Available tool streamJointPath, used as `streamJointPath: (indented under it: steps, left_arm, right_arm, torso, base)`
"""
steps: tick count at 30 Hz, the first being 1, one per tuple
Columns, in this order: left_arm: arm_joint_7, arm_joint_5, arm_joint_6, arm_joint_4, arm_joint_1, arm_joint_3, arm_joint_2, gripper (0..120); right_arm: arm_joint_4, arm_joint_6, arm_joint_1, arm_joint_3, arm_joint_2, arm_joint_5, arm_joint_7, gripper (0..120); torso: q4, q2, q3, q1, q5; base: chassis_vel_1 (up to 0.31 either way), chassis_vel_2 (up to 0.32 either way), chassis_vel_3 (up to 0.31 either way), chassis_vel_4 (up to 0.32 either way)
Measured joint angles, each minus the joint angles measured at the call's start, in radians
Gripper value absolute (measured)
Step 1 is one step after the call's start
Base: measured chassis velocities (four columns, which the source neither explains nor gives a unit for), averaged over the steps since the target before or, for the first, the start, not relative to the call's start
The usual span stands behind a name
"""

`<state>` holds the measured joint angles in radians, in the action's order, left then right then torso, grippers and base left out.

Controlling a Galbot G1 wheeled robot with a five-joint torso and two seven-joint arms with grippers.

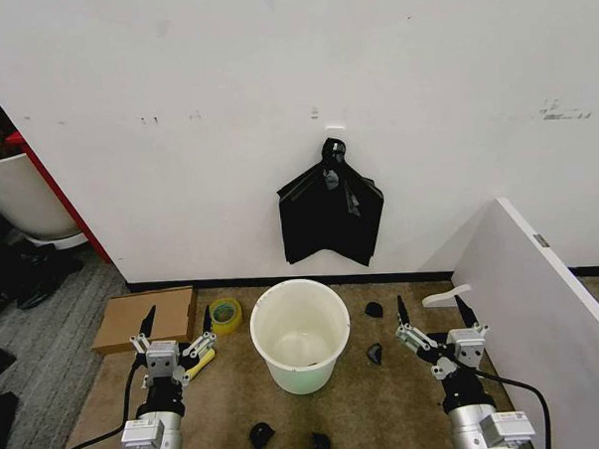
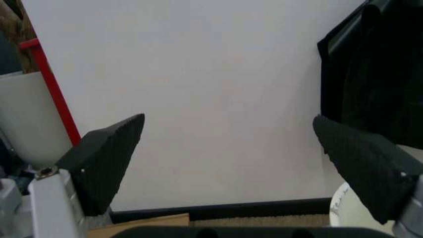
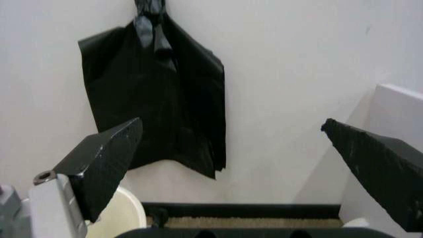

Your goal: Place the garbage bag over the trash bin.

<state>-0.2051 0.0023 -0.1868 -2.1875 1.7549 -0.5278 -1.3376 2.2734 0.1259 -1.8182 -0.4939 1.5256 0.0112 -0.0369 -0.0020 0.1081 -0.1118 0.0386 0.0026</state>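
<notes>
The trash bin [image 1: 304, 378], round, white and open-topped, stands on the brown carpet in front of the wall, between my two arms. Its rim also shows at the edge of the left wrist view [image 2: 340, 210] and of the right wrist view [image 3: 122, 218]. The garbage bag is hanging on the wall above the bin. My left gripper [image 1: 178, 324] hangs open just left of the bin, pointing at the wall [image 2: 228, 120]. On the bin's other side my right gripper [image 1: 432, 313] is also open, with nothing between its fingers [image 3: 230, 123].
A flat bunch of black bags [image 1: 331, 218] hangs on a wall hook above the bin. Cardboard [image 1: 145, 319], a yellow tape roll [image 1: 225, 314] and black scraps [image 1: 374, 353] lie on the floor. A white panel [image 1: 542, 303] stands at right, a white tub [image 1: 20, 192] at left.
</notes>
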Motion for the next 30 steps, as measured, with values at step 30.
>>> streamJointPath:
  steps: [30]
  left_arm:
    - [0.011,-0.059,0.005,0.049,-0.027,-0.038,0.041,100]
  right_arm:
    - [-0.311,-0.307,0.571,0.143,-0.015,0.966,0.076,100]
  torso:
    - [0.0003,0.0,0.0,0.0,-0.0001]
  base:
    - [0.0,0.0,0.0,0.0]
